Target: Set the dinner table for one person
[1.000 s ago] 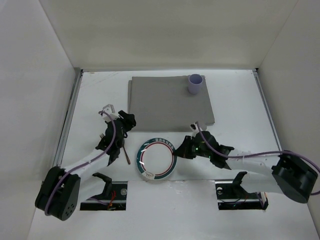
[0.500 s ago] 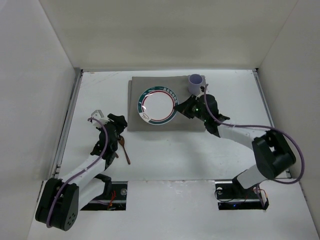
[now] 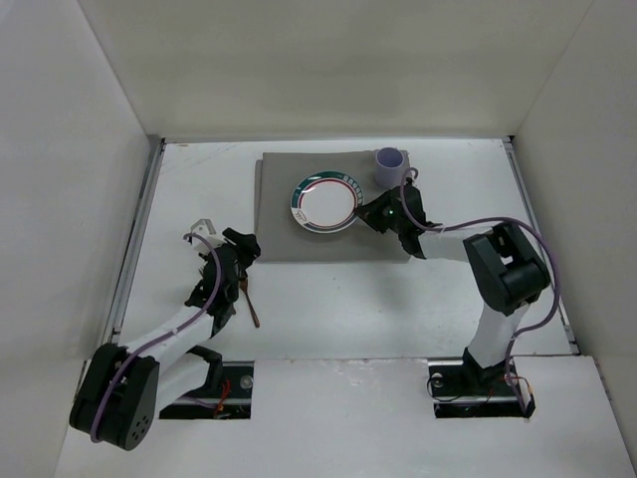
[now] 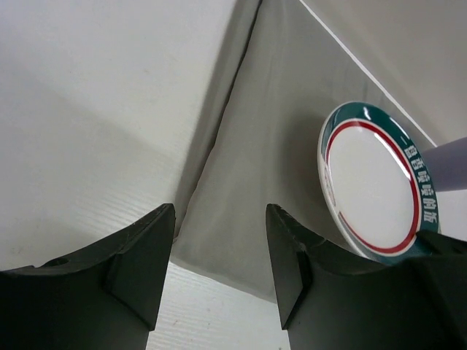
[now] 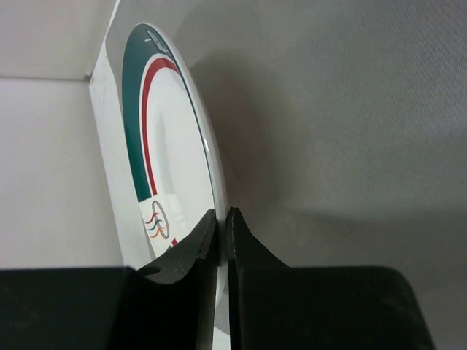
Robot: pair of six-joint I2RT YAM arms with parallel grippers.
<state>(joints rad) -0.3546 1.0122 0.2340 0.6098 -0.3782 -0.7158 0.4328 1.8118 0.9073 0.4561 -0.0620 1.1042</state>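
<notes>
A white plate [image 3: 325, 202] with a green and red rim hangs tilted over the grey cloth mat [image 3: 299, 239]. My right gripper [image 3: 366, 213] is shut on the plate's right rim. In the right wrist view the plate [image 5: 164, 168] stands edge-on, its rim pinched in the gripper [image 5: 222, 226] over the mat [image 5: 343, 131]. My left gripper [image 3: 249, 249] is open and holds nothing. It hovers over the white dinner table [image 3: 398, 309], just left of the mat's near left corner. In its wrist view the open gripper [image 4: 219, 255] faces the mat [image 4: 270, 168] and the plate [image 4: 372, 182].
A lilac cup [image 3: 389, 165] stands upright on the mat's far right corner, close behind the right gripper. A thin brown utensil [image 3: 253, 307] lies on the table near the left arm. White walls close in the table at the left, back and right.
The right gripper has carried the plate from the table's near edge up over the mat and tilted it. The left gripper shifted slightly, and the brown utensil stayed in place.
</notes>
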